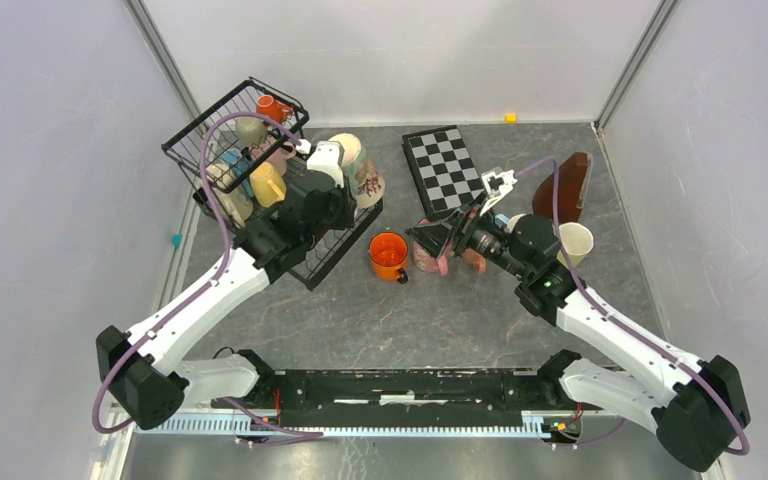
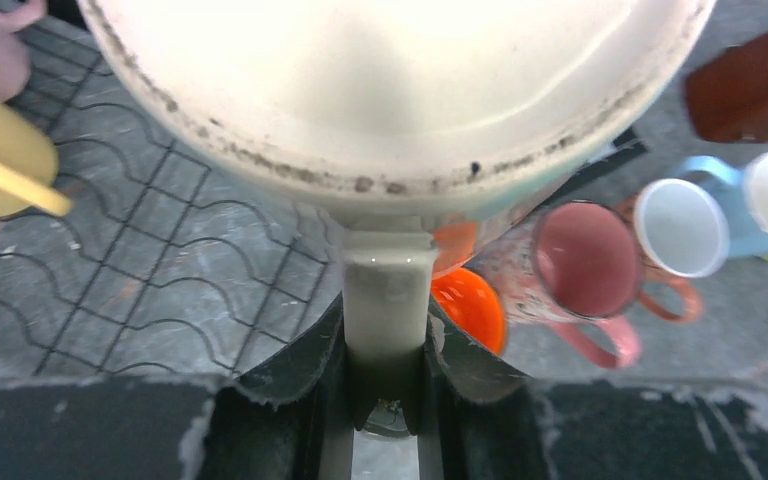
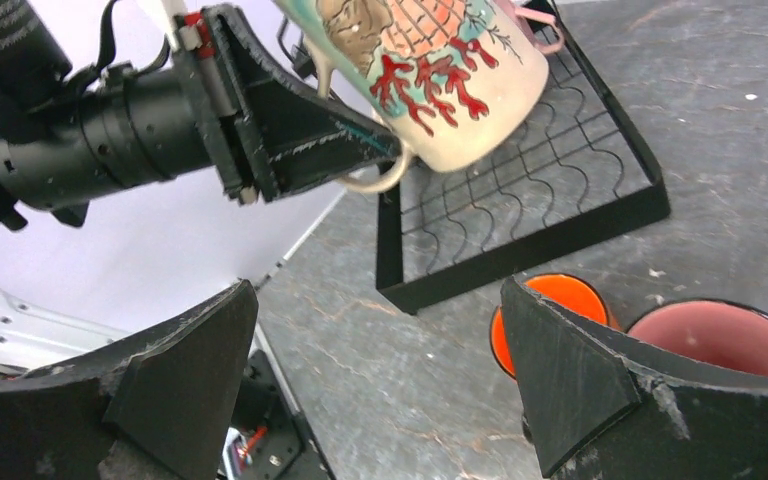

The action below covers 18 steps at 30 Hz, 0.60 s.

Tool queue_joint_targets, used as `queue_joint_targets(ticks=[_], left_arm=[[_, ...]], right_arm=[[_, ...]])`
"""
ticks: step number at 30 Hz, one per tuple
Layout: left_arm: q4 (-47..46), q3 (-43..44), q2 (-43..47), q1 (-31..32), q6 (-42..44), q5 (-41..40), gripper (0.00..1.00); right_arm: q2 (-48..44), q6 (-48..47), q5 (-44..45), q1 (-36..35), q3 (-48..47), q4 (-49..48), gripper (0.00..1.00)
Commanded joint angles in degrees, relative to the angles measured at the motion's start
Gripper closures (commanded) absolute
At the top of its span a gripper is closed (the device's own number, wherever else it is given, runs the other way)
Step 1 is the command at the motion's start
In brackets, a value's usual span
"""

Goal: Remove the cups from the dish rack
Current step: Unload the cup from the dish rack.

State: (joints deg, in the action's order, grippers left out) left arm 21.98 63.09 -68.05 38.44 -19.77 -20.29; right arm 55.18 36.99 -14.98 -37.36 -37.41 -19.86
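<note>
Now the cream mug [image 2: 390, 90] is pinched by its handle in the left gripper [image 2: 385, 300], straight ahead of it, above the rack [image 3: 520, 250]. The orange cup [image 2: 468, 308] is seen to its right; the right gripper [image 3: 380, 385] is spread, empty.

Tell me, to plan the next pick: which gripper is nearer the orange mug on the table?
Right. The right gripper hangs open beside the orange mug; the left gripper holds a patterned mug over the dish rack.

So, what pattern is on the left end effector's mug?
The mug shows red coral-like branches on cream; right wrist view.
</note>
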Motion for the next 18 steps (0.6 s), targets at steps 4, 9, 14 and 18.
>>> queue_joint_targets(ticks=[4,9,14,18], left_arm=[[-4.24,8.67,3.63,3.34,-8.43,7.89,0.98],[-4.95,10.12,3.89,5.71,-11.99,11.02,0.98],[-5.67,11.7,3.56,7.02,-14.33,13.83,0.98],[-6.35,12.09,3.08,8.35,-15.94,14.97,0.98]], right_arm=[[3.57,11.67,-7.38,3.99,2.33,-18.07,0.02],[5.22,17.23,-9.47,6.55,6.19,-27.03,0.02],[7.01,21.69,-10.64,8.44,8.13,-34.31,0.02],[9.2,24.58,-10.96,9.24,8.13,-38.8,0.02]])
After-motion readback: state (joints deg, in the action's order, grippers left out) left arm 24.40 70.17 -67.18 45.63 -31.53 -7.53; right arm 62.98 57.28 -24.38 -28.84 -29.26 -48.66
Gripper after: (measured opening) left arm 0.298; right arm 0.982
